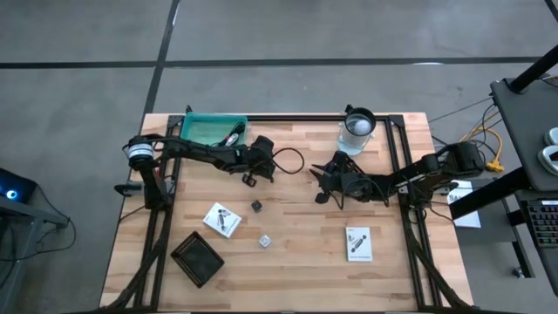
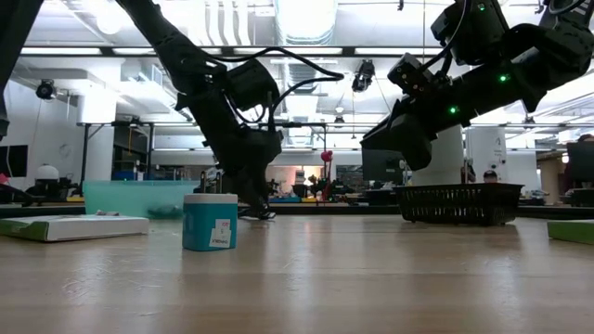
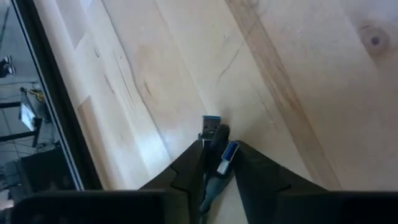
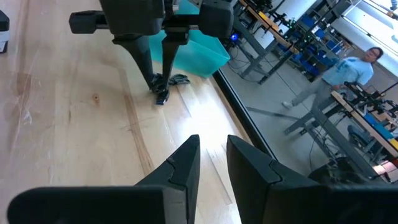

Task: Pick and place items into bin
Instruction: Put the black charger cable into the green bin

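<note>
My left gripper [image 1: 254,173] stands right of the teal bin [image 1: 214,129], pointing down at the wood, shut on a thin black cable [image 1: 289,161]. My right gripper [image 1: 324,181] hovers open a little to the right of the left one, holding nothing; the right wrist view shows it [image 4: 208,163] facing the left gripper [image 4: 155,78]. Two white printed packets [image 1: 222,220] [image 1: 357,242], a dark cube [image 1: 257,206] and a pale cube [image 1: 264,241] lie flat on the table. The blue-white cube [image 2: 209,223] shows up close in the low view. My left gripper pinches the black cable between its two fingers [image 3: 189,163] just behind its plug ends [image 3: 211,127], one with a blue insert [image 3: 227,152]. The fingers come from above, pointing down. The plugs stick out past the fingertips, close over the wood; whether they touch it I cannot tell.
A clear cup with a white ball [image 1: 357,126] stands at the far edge behind my right gripper. A black tray [image 1: 196,259] sits near the left front corner. The bin holds some dark things [image 1: 231,135]. A person [image 4: 348,68] walks in the room beyond the table.
</note>
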Tool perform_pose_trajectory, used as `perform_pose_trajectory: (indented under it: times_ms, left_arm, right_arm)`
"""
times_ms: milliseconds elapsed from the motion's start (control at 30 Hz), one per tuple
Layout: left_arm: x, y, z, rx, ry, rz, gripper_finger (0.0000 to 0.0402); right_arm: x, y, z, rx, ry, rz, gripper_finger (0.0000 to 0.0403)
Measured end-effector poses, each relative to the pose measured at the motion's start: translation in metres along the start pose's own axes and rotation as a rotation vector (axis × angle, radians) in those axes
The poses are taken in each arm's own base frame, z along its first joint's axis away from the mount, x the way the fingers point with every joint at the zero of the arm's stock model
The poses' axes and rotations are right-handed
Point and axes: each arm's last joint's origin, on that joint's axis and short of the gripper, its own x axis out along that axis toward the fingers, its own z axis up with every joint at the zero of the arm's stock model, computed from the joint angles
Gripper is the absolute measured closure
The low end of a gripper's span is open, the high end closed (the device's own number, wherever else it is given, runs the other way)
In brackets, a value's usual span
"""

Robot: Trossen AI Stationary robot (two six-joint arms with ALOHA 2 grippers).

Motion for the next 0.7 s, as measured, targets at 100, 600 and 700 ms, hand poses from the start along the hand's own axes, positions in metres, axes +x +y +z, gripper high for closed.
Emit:
perform_pose_trajectory:
  times_ms: [100, 600, 700]
  left_arm:
    - [0.000, 0.001, -0.001, -0.012, 0.001, -0.001, 0.0360]
    - [-0.003, 0.005, 0.004, -0.005, 0.069, 0.083, 0.0385]
    - [-0.005, 0.005, 0.009, 0.002, 0.062, 0.093, 0.0385]
  right_arm:
    - [0.000, 0.000, 0.000, 0.001, 0.000, 0.000, 0.0335]
    - [0.000, 0.000, 0.000, 0.001, 0.001, 0.001, 0.0335]
    - [0.000, 0.000, 0.000, 0.001, 0.002, 0.001, 0.0335]
